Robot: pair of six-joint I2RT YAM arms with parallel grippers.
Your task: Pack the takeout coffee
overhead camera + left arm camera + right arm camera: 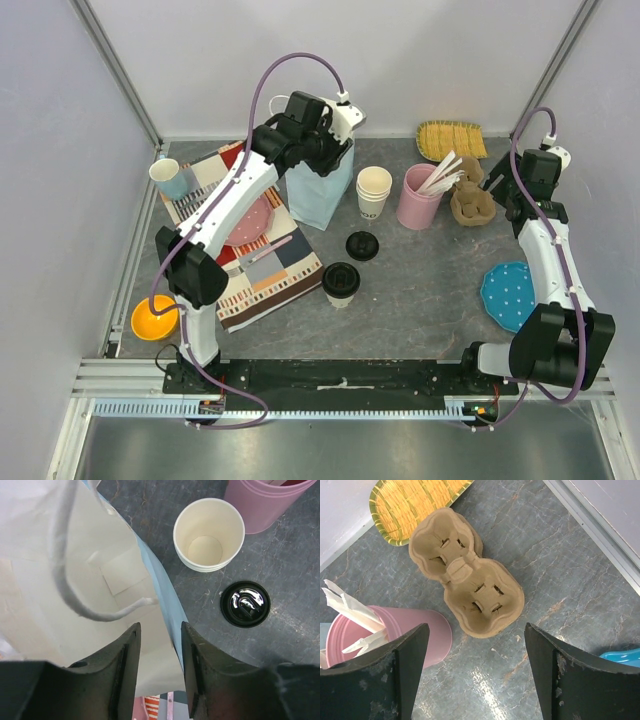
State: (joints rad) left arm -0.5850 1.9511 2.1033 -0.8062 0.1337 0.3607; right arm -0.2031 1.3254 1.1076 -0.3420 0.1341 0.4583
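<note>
The takeout coffee (341,283), a small white cup with a black lid, stands on the grey table in front of the middle, apart from both grippers. The light-blue paper bag (322,190) stands upright and open at the back centre; its white inside fills the left wrist view (115,575). My left gripper (335,142) hovers at the bag's top, open, its fingers either side of the bag's right wall (170,600). My right gripper (505,192) is open and empty above the brown cardboard cup carrier (467,575).
A loose black lid (362,245), a stack of lidless white cups (374,190) and a pink holder (420,197) stand right of the bag. A bamboo tray (452,140) lies back right, a blue plate (508,295) right. A patterned cloth (265,270), pink plate (250,222), blue-banded cup (170,178) and orange bowl (155,318) are left.
</note>
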